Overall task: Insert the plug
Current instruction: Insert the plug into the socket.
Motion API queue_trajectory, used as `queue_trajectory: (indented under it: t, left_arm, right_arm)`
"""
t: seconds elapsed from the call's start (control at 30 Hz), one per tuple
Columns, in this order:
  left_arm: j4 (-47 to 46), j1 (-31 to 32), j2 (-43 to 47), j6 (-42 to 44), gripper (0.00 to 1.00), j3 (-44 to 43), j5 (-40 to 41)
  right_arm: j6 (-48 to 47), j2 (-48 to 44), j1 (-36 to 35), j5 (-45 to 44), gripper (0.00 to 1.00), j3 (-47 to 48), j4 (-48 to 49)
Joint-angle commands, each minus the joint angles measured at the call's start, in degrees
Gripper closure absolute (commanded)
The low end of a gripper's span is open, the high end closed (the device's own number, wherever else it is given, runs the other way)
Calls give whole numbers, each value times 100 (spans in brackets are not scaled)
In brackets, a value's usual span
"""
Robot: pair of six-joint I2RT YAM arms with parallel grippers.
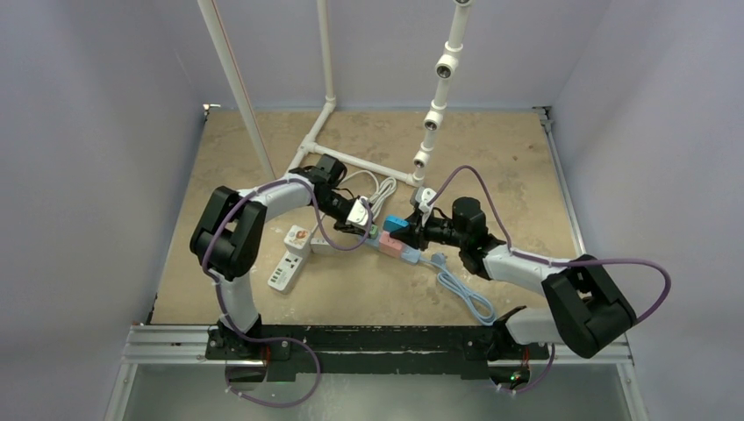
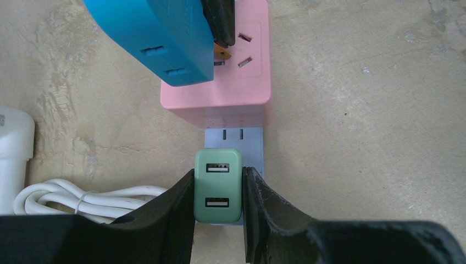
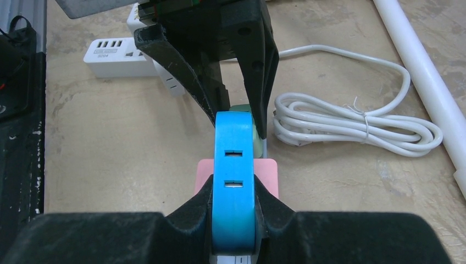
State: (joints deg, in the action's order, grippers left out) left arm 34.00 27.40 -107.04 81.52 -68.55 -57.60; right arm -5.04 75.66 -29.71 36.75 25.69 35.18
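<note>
My right gripper (image 3: pixel 234 198) is shut on a blue plug (image 3: pixel 234 170) and holds it over the pink socket block (image 3: pixel 269 171). In the left wrist view the blue plug (image 2: pixel 154 38) is tilted, and its brass prong (image 2: pixel 221 52) shows beside the slots of the pink block (image 2: pixel 220 93). My left gripper (image 2: pixel 218 181) is shut on a green USB charger (image 2: pixel 218 186), which sits on the grey-blue socket block (image 2: pixel 250 137) next to the pink one. In the top view both grippers meet at the strip: the left (image 1: pixel 360 224) and the right (image 1: pixel 405 230).
A white power strip (image 1: pixel 289 263) lies left of the work spot. A coiled white cable (image 3: pixel 351 124) lies beside it. A white pipe frame (image 1: pixel 329 105) stands at the back. A light blue cable (image 1: pixel 465 294) trails towards the right arm's base.
</note>
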Motion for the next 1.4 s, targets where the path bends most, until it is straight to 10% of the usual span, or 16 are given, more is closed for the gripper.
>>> queue_trajectory:
  t: [0.0, 1.37]
  left_arm:
    - [263, 117, -182, 289, 85, -171, 3]
    - [675, 125, -241, 550, 96, -269, 20]
  right_arm:
    - [30, 70, -6, 6, 100, -12, 402]
    - [-103, 136, -14, -9, 100, 107, 184]
